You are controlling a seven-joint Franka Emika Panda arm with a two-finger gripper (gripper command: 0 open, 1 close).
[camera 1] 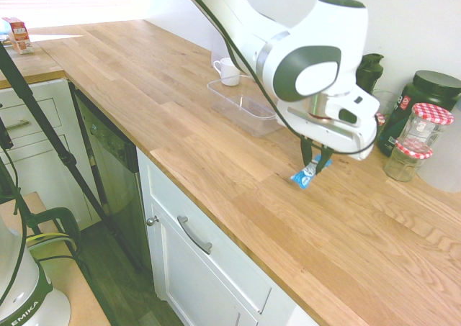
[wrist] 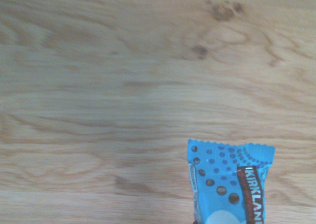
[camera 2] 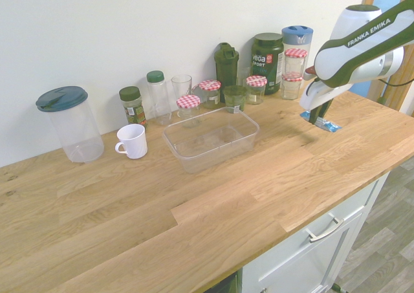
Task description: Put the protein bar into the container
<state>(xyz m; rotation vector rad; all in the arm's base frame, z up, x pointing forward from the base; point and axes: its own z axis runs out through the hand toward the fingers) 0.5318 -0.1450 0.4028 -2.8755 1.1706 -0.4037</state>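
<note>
While the shallow clear plastic rectangular container (camera 2: 211,138) sat empty on the wooden worktop (camera 2: 194,209), well apart to its right the end effector (camera 2: 317,119) pinched the small blue-and-white wrapped protein bar (camera 2: 322,125), hanging just above the wood. Judging by this, pickup was done; carrying across and dropping in remained.

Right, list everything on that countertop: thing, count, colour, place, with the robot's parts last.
protein bar: one, blue and white, hanging from the gripper above the wood
container: one, clear, mid-counter, holding nothing
mug: one, white, beside the container
lidded tub: one, clear with dark teal lid, by the wall
jars: several, glass with red-checked lids, along the wall
shaker bottle: one, dark green, by the wall
supplement canister: one, dark, by the wall
countertop: one, light wood
gripper: one, dark fingers, shut on the bar
</note>
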